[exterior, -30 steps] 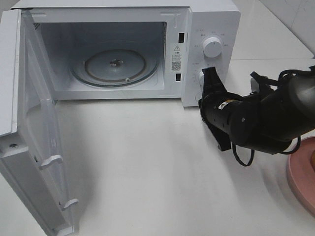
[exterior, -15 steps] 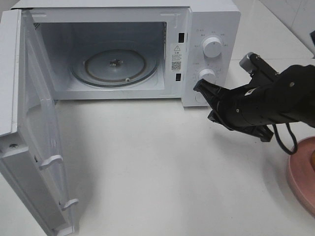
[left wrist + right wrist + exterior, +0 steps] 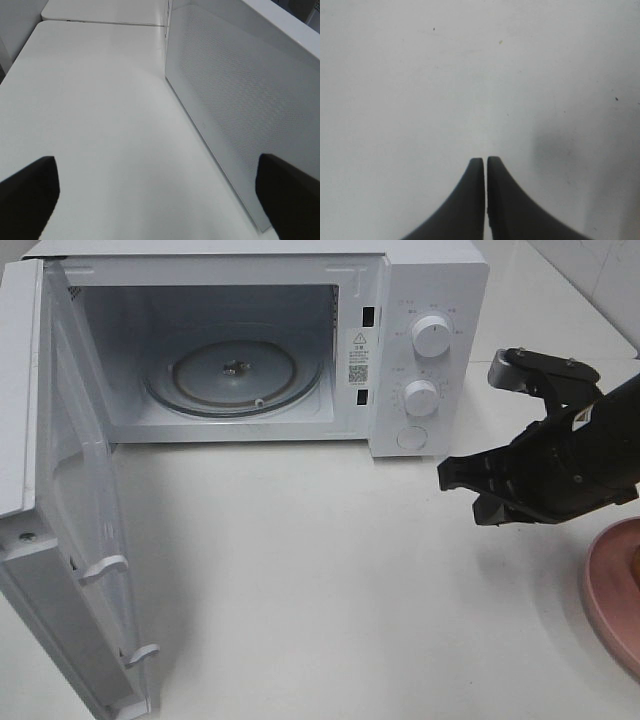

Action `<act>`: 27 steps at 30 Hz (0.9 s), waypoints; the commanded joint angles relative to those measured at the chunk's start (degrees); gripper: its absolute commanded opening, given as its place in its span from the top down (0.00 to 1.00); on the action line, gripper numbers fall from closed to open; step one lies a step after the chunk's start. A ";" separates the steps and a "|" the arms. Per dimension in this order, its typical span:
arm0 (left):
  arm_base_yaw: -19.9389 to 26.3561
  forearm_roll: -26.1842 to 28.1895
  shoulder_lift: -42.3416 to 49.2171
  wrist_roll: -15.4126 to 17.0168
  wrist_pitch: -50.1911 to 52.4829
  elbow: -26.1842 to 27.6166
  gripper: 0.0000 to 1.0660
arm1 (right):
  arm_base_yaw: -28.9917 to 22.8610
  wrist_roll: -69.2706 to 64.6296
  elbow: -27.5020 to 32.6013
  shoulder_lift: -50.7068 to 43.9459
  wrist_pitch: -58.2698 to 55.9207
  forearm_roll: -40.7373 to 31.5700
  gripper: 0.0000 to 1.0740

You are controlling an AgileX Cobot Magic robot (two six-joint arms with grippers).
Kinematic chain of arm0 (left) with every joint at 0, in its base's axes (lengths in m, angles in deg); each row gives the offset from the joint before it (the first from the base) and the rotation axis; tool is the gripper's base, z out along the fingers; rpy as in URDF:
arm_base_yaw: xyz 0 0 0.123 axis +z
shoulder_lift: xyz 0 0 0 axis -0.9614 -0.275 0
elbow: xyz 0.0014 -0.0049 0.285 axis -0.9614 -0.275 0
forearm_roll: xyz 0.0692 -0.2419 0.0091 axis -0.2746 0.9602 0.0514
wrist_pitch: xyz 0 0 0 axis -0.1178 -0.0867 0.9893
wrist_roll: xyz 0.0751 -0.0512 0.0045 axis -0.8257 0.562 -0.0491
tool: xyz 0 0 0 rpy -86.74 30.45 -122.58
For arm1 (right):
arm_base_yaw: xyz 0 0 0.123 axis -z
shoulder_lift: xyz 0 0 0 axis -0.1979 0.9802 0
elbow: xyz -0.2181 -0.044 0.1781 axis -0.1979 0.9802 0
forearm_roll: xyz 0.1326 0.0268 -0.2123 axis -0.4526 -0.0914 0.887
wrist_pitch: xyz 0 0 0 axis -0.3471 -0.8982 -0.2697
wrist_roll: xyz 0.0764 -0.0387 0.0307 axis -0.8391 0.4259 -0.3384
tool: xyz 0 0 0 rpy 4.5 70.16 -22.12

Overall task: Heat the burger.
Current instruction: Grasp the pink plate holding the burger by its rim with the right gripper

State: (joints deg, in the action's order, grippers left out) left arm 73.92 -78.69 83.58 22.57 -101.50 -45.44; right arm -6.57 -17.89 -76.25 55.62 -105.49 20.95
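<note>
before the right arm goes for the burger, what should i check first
1. Is the microwave door open wide: ok.
2. Is the turntable free of anything: ok.
3. Is the right gripper ready to grasp: not ok. It is shut, holds nothing, and is above the table.
4. Is the burger located: cannot tell. Only the rim of the pink plate shows at the picture's edge.
5. Is the left gripper out of the way: ok. It is open, on the door's outer side.
</note>
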 commanded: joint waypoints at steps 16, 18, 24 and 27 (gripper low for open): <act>0.17 0.46 0.86 0.00 -0.06 -0.11 0.06 | 0.23 -3.32 -0.06 -8.82 -23.20 19.19 0.09; 0.17 0.46 0.86 0.00 -0.06 -0.11 0.06 | 0.23 -4.70 -0.06 -8.82 -24.06 19.77 0.04; 0.17 0.46 0.86 0.00 -0.06 -0.11 0.06 | 0.23 -6.88 0.00 -7.73 -25.32 20.00 0.06; 0.17 0.46 0.86 0.00 -0.06 -0.11 0.06 | 1.03 -6.99 0.00 -6.53 -25.27 20.63 0.07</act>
State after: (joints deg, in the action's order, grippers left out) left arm 73.92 -78.69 83.58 22.57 -101.50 -45.44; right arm -5.89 -24.31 -76.25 48.81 -130.53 40.72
